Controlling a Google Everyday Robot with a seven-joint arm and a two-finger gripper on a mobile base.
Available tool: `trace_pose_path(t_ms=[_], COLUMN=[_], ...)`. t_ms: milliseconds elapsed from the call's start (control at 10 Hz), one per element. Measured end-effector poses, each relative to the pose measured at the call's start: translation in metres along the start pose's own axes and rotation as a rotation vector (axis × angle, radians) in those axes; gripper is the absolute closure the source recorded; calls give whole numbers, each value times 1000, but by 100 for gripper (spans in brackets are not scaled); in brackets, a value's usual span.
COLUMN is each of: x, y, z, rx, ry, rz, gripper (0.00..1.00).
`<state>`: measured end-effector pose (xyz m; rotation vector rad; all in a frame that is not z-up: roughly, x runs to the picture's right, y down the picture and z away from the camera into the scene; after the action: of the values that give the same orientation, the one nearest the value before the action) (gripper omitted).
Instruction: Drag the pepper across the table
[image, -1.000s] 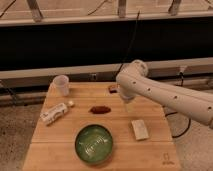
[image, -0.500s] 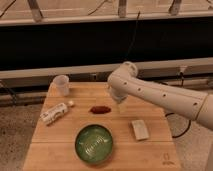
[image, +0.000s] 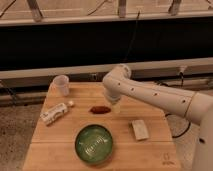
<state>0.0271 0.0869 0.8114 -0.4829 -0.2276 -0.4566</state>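
The pepper (image: 100, 109) lies unmoved on the table (image: 57, 136); the gripper (image: 116, 104), open, has arrived just beside it, drag pending.

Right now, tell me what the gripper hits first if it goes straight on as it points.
The gripper points down just right of the pepper; it would likely meet the table beside it first, though depth is unclear.

Table (image: 55, 137): light wood planks, matt. Pepper (image: 100, 109), just beside the gripper (image: 116, 106) low over mid-table: dark red-brown skin, dull. Arm (image: 150, 95) above the gripper: smooth white plastic shell; green bowl (image: 78, 145) in front of it looks glossy.
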Motion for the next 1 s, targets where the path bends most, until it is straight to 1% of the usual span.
trace_pose_path(t_ms=[200,700,1000], x=[-2,-15,-18], y=[-4,-13,-15], z=[9,38,50], rx=[-4,-27,-41], ry=[-11,-42,-57], rz=[-9,-29,-32], gripper=[20,20,20])
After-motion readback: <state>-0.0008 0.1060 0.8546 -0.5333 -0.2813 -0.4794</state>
